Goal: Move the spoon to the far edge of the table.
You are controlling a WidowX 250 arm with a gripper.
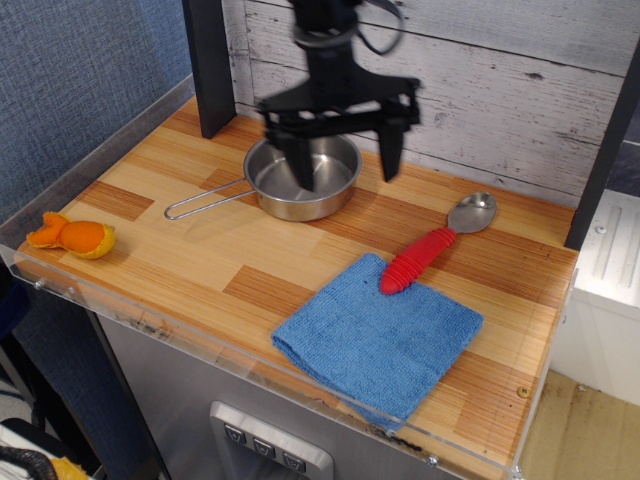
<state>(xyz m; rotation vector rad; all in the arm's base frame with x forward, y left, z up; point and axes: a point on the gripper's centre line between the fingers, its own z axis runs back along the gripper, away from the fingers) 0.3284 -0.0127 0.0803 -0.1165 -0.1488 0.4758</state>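
Spoon (434, 244) lying untouched on the table (200, 260), its handle end resting on the blue cloth (380, 338).

The spoon looks rigid and light: the polished metal bowl would likely slip under a pinch, while the thick ribbed red handle offers grip, so mid-handle seems the best place to take hold. It lies diagonally, bowl toward the back wall, just right of the steel pan (303, 172). The gripper (345, 155) hangs above the pan, well apart from the spoon and to its left, jaws spread wide and holding nothing.
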